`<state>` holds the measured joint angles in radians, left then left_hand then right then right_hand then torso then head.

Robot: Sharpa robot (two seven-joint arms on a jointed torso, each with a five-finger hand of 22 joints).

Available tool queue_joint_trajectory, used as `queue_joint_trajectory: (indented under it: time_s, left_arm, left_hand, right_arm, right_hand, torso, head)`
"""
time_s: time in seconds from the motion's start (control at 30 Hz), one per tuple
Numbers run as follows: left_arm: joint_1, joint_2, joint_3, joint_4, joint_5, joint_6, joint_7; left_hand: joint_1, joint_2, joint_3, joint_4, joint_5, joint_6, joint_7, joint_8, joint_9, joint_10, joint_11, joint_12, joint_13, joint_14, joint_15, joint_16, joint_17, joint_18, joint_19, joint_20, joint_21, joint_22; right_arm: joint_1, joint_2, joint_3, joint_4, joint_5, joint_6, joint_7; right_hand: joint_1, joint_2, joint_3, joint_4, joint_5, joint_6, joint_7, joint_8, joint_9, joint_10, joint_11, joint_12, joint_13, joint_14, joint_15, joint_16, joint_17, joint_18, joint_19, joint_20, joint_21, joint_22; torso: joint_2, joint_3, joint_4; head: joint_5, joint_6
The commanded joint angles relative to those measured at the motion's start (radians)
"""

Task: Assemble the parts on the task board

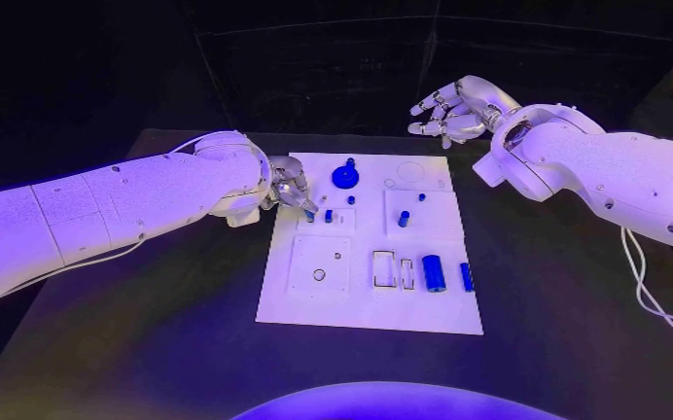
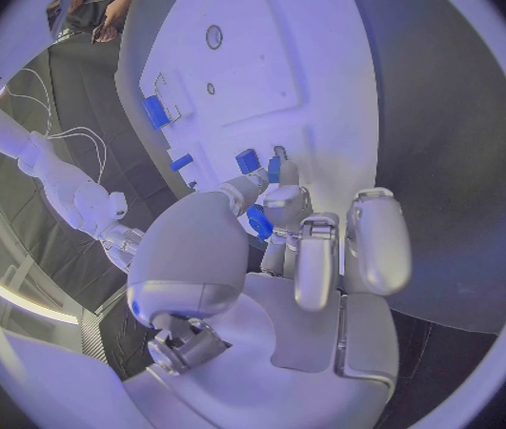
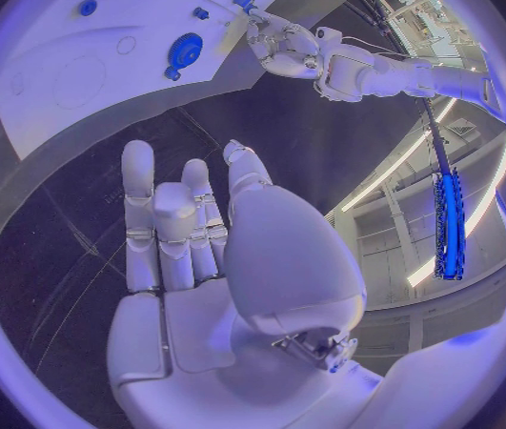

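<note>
Board (image 1: pixel 368 308): white plate lying at the table's middle, long axis running from near edge to far edge.
Left hand (image 1: pixel 292 192): set at the board's left edge, far half; a small blue part (image 2: pixel 260 222) is pinched at the fingertips, its direction cannot be told.
Right hand (image 1: pixel 451 114): held above the table beyond the board's far right corner, fingers apart, nothing held.
Disc (image 1: pixel 345 176): blue, round, near the board's far edge.
Cylinder (image 1: pixel 434 272): blue, lying toward the near right, long axis near-to-far, a second blue piece (image 1: pixel 466 276) just beside it.

black table (image 1: pixel 168 313), white task board (image 1: pixel 368 315) on it
</note>
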<state>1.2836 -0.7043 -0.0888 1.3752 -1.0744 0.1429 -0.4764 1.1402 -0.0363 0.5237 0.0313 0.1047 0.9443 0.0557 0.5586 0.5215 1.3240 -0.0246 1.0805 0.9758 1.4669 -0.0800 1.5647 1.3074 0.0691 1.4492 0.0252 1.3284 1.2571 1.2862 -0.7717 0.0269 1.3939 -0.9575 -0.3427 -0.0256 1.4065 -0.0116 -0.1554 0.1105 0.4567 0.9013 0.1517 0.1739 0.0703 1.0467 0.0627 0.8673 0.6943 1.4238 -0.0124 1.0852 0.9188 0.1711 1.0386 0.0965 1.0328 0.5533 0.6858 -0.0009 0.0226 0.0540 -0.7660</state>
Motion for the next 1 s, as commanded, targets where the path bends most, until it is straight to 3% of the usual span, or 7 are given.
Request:
queue_joint_trajectory:
  time_s: [0.03,1.0]
  left_arm:
    - [0.0,0.0,-0.001,0.001,-0.018,0.018,-0.013]
    - [-0.006,-0.014,-0.002,0.011,-0.018,0.049,-0.028]
  left_hand:
    - [0.007,0.005,0.128,-0.124,0.003,0.001,-0.005,0.007,0.002,0.008,-0.001,-0.005,-0.001,0.104,-0.003,0.006,0.263,0.001,0.007,0.002,0.003,0.001]
    - [0.003,-0.003,0.139,-0.128,0.009,0.003,-0.006,0.012,0.005,0.009,-0.002,-0.012,-0.012,0.104,-0.003,0.006,0.263,0.0,0.009,0.002,0.005,0.005]
  right_arm:
    - [0.002,-0.001,0.001,0.0,0.003,0.005,0.008]
    - [0.002,0.0,0.001,-0.002,0.003,0.007,0.009]
  right_hand:
    - [0.009,0.001,-0.001,0.006,0.008,0.0,0.0,0.007,0.0,-0.009,0.0,-0.001,-0.003,-0.003,-0.001,-0.005,0.001,0.013,-0.004,-0.001,-0.008,-0.003]
    - [0.009,0.001,-0.001,0.006,0.008,0.0,0.0,0.007,0.0,-0.009,0.0,-0.001,-0.003,-0.003,-0.001,-0.005,0.001,0.013,-0.004,-0.001,-0.008,-0.003]
  torso:
    - [0.0,0.0001,0.0001]
    - [0.0,-0.0001,-0.0001]
  head:
    - [0.0,-0.001]
    - [0.001,-0.008]
